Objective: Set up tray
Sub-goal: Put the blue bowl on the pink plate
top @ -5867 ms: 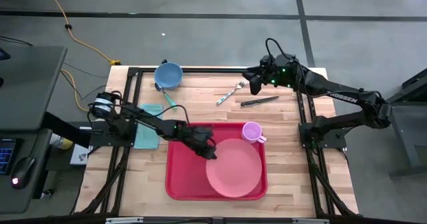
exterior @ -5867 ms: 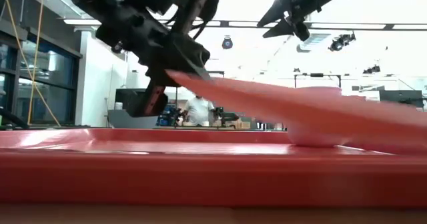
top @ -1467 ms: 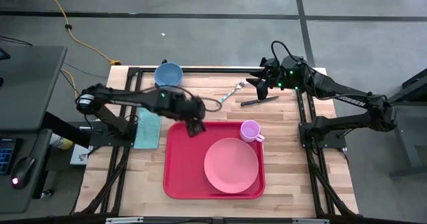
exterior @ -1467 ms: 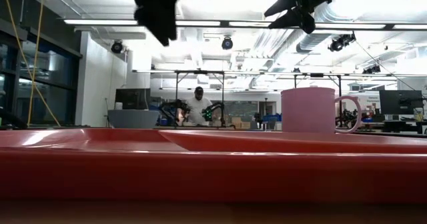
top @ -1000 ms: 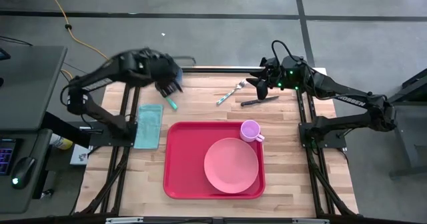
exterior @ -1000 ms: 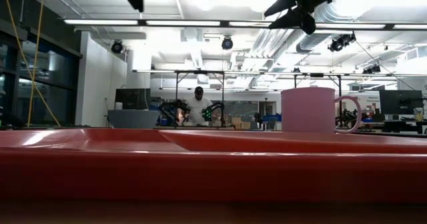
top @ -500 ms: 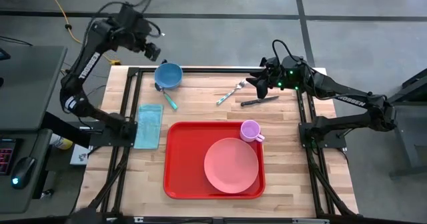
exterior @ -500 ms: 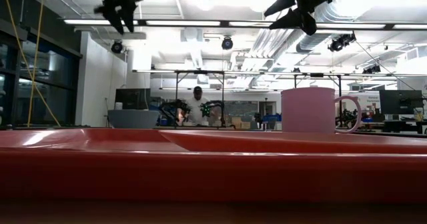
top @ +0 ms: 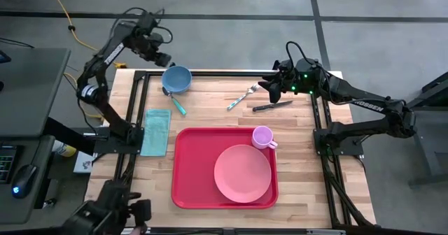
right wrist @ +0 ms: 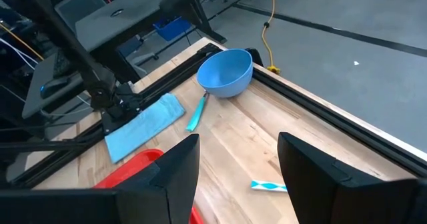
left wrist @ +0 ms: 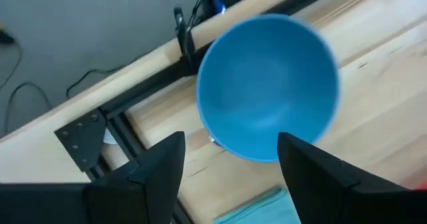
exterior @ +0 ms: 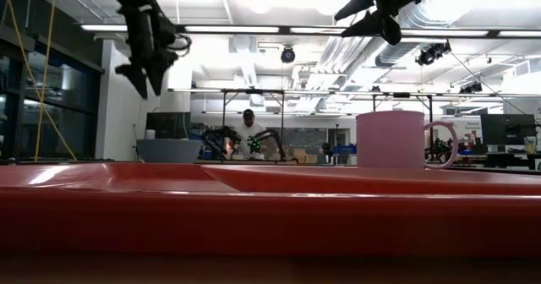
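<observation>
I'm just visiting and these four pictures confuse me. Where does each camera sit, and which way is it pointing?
High view: above the table, looking straight down; both arms show, left gripper and right gripper.
Low view: at table height, looking level across the tray into the room; arms hang in from above.
Left wrist view: on the left arm, looking down past its open fingers at the blue bowl.
Right wrist view: on the right arm, looking across the table past its fingers.
Shared: both wrist views show that bowl.

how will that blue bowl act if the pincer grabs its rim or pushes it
The blue bowl looks like thin smooth plastic, so it is probably light and may slide on the wood table when pushed. Its rounded wall and narrower base suggest it could tip if nudged high. A rim pinch likely holds, though the glossy surface may slip.
</observation>
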Motion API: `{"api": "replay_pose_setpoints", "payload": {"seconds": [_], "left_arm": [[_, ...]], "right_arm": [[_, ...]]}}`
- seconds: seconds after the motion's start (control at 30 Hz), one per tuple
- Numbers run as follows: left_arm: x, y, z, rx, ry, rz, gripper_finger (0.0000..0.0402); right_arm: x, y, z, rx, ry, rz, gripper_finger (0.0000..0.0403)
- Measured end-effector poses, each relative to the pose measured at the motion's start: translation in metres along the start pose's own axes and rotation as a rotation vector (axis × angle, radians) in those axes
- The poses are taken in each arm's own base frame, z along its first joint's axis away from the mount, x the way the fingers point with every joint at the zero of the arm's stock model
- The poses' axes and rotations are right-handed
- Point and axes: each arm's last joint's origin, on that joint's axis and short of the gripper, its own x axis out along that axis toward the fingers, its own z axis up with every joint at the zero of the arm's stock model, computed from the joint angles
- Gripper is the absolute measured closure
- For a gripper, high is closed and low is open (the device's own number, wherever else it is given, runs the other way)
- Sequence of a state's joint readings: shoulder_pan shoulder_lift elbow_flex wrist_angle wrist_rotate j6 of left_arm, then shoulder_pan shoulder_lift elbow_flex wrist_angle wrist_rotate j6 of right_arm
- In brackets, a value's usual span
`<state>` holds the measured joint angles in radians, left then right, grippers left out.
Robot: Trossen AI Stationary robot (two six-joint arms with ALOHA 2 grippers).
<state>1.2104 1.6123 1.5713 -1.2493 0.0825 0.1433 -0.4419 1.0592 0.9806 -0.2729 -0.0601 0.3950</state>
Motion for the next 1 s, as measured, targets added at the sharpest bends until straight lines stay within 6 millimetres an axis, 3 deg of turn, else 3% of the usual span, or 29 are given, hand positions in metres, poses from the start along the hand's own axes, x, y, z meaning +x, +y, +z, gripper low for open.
{"api": "replay_pose_setpoints", "payload": {"seconds": [0.4,1.0], "left_arm": [[0.052,0.006,0.019,0.062,0.129,0.029,0.0131],[0.105,0.012,0.033,0.202,0.19,-0.017,0.0131]], "right_arm": [[0.0,0.0,0.0,0.016,0.0,0.0,0.0221],[0.0,-0.001,0.0,0.036,-0.011,-0.026,0.0221]]}}
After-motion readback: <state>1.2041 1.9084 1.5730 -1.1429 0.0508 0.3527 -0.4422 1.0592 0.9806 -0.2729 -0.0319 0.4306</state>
